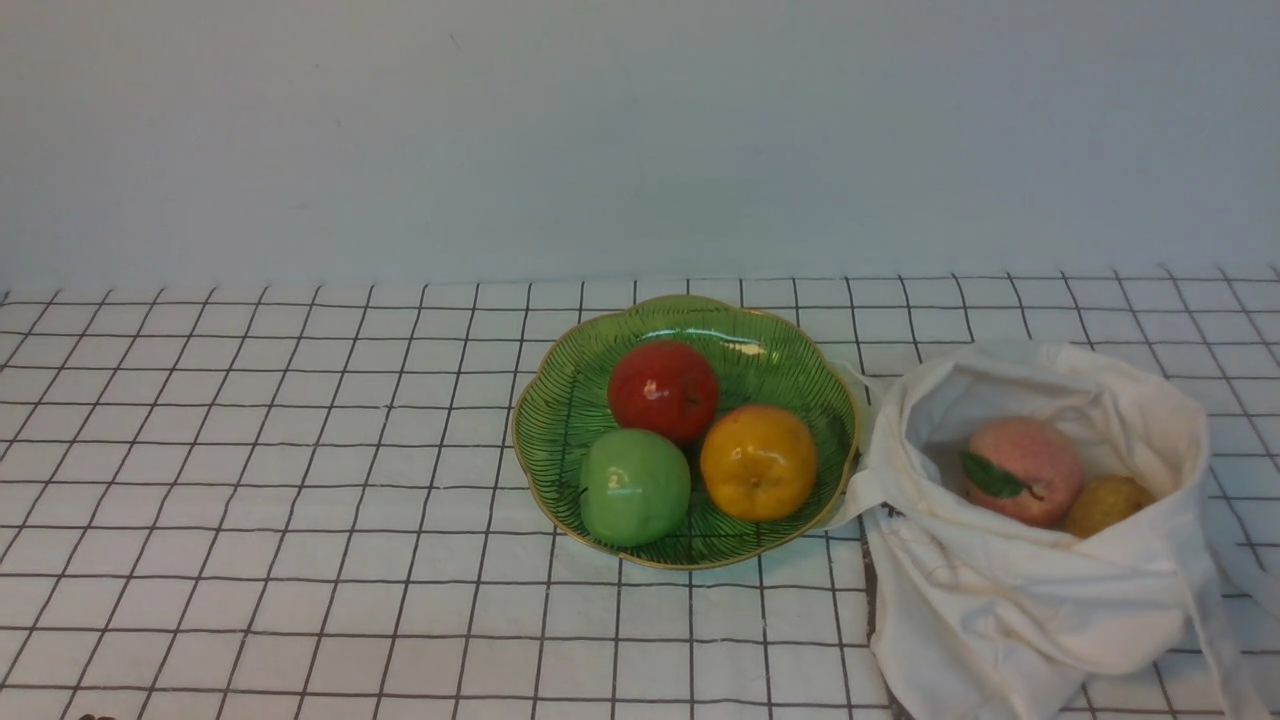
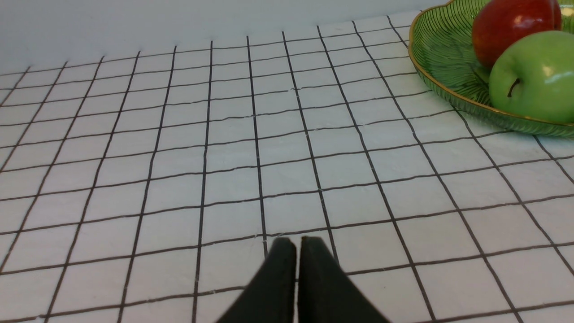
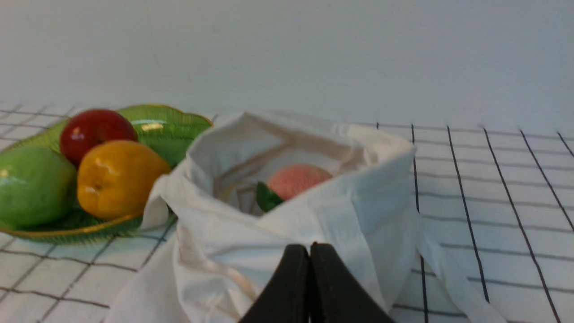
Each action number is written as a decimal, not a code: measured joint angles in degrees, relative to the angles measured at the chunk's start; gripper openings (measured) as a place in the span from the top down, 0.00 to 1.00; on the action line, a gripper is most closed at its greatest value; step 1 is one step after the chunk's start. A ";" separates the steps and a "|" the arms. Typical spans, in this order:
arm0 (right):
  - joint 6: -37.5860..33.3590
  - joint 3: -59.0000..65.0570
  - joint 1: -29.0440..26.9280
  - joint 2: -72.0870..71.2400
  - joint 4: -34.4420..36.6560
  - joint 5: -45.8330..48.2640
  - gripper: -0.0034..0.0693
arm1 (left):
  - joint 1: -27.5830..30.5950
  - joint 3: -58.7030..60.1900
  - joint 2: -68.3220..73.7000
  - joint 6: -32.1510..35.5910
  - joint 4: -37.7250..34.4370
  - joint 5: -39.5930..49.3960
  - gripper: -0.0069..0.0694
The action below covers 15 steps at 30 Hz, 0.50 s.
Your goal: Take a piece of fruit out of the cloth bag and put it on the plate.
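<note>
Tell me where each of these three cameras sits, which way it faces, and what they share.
Front view: between the arms, facing forward at the plate and the cloth bag; no arm shows.
Left wrist view: low over the checked cloth, facing the bare cloth left of the plate; the left gripper shows with its jaws together.
Right wrist view: close in front of the cloth bag, facing the peach inside; the right gripper shows with its jaws together.
Shared: all three show the red apple; front and right wrist show the piece of fruit.

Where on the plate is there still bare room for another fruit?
The glossy green scalloped plate is bare along its left side, beside the red apple and green apple. The orange-yellow round fruit crowds the side facing the off-white cloth bag.
</note>
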 joint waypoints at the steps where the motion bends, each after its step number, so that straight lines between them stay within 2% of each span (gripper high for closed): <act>1: 0.00 0.00 0.00 0.00 0.00 0.00 0.97 | 0.00 0.00 0.00 0.00 0.00 0.00 0.92; 15: 0.19 2.62 -0.39 -0.15 -0.17 -0.17 0.97 | 0.00 0.00 0.00 0.00 0.00 0.00 0.92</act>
